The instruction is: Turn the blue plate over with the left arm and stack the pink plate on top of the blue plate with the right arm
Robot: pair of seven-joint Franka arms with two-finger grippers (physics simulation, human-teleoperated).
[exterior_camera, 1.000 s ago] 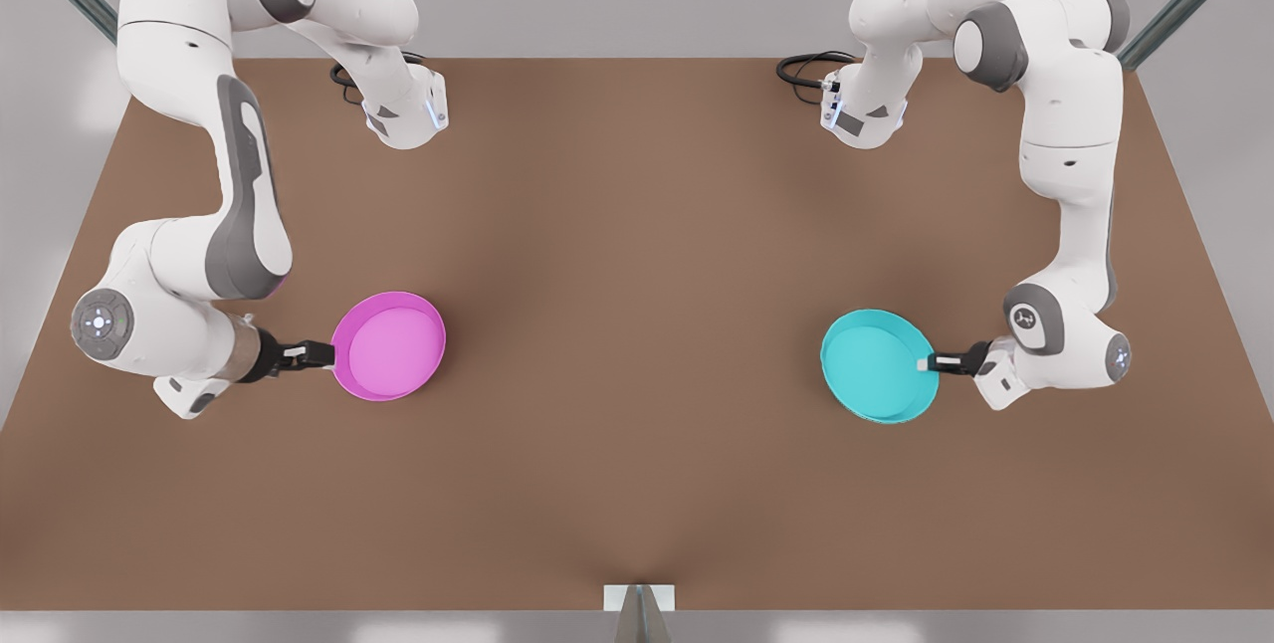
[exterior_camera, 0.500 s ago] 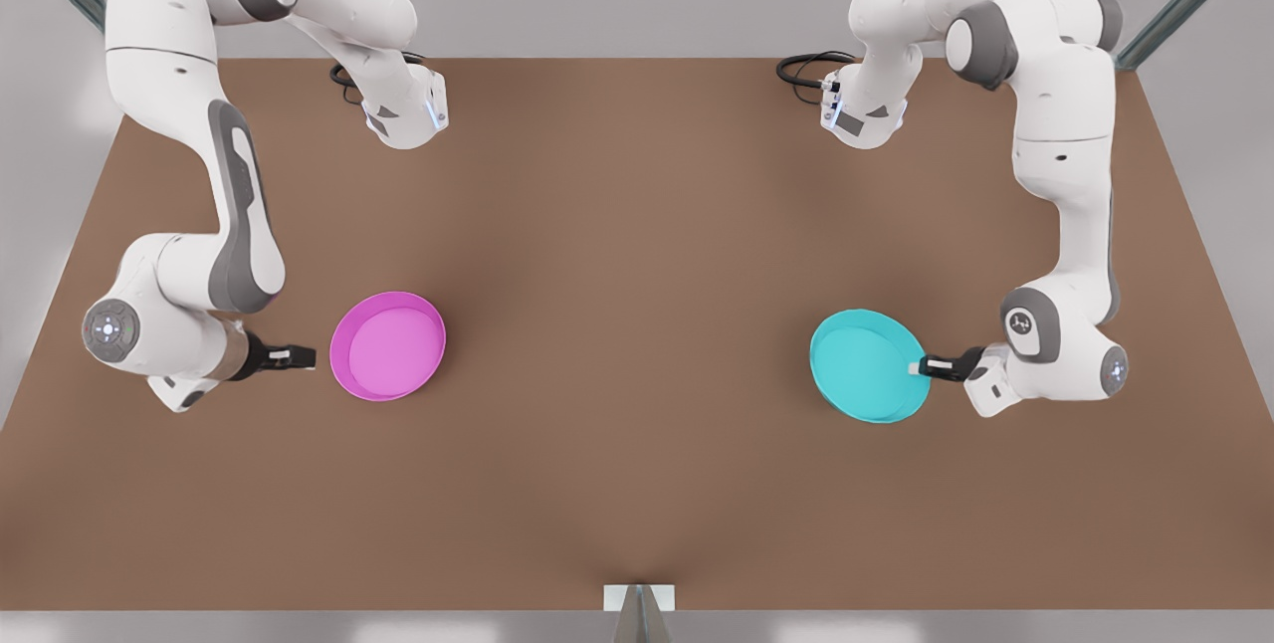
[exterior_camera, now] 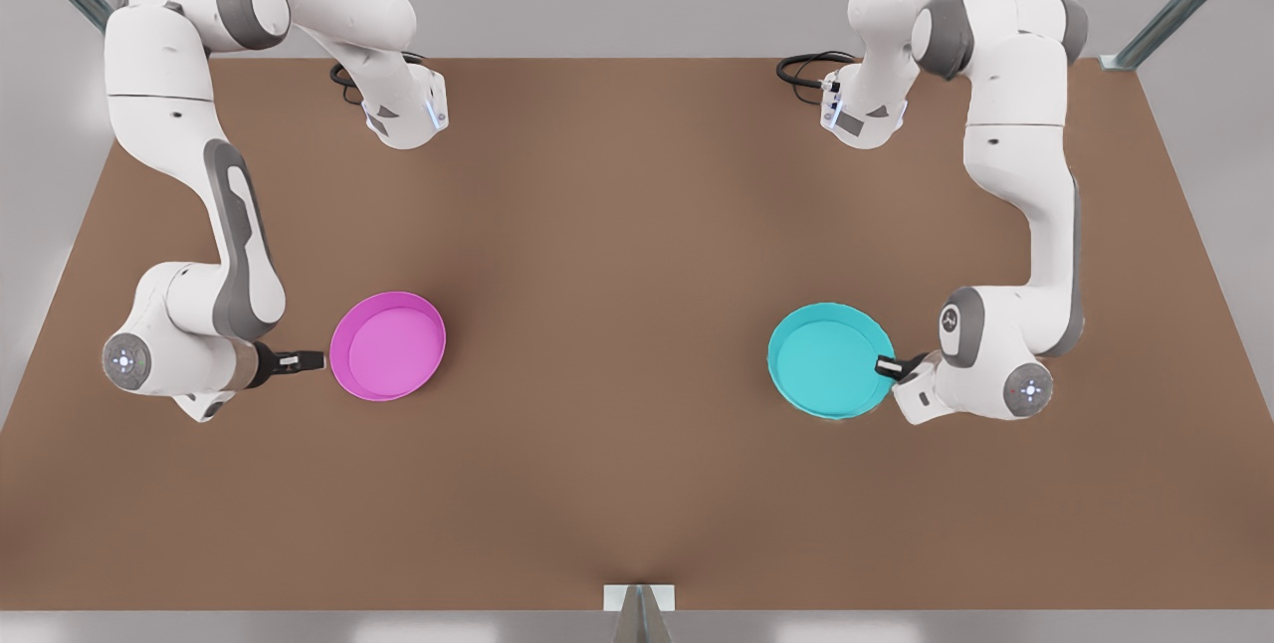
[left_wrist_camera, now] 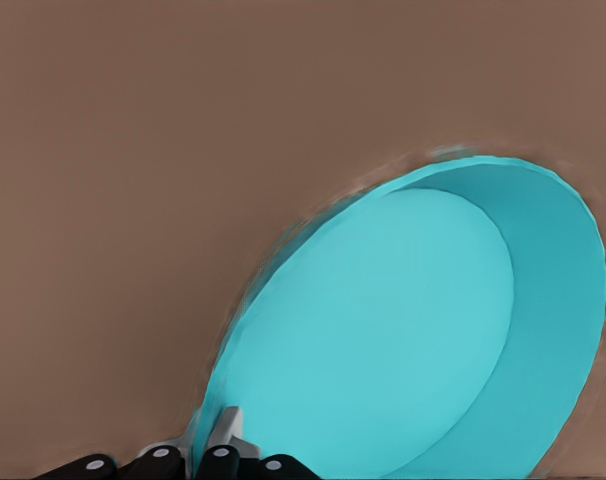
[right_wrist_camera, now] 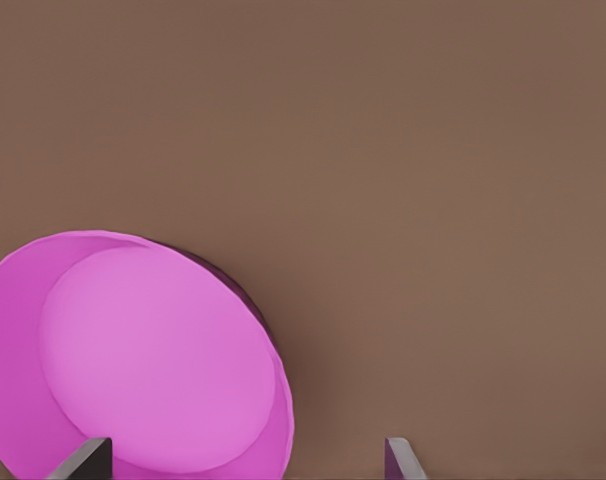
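Partly cropped left hand (left_wrist_camera: 215,440) pinching blue plate (left_wrist_camera: 383,330)

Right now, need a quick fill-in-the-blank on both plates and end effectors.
1. The left end effector is shut on the rim of the ____ plate.
2. The right end effector is open beside the ____ plate.
3. Both plates lie on the brown ____.
4. In the front view, the pink plate lies on the ____ side.

Missing: blue; pink; table; left

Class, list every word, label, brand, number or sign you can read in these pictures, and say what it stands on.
No readable text: none on the round turquoise dish, the round magenta-pink dish or the brown table.
Small marks on the white arms' joints: too small to read.
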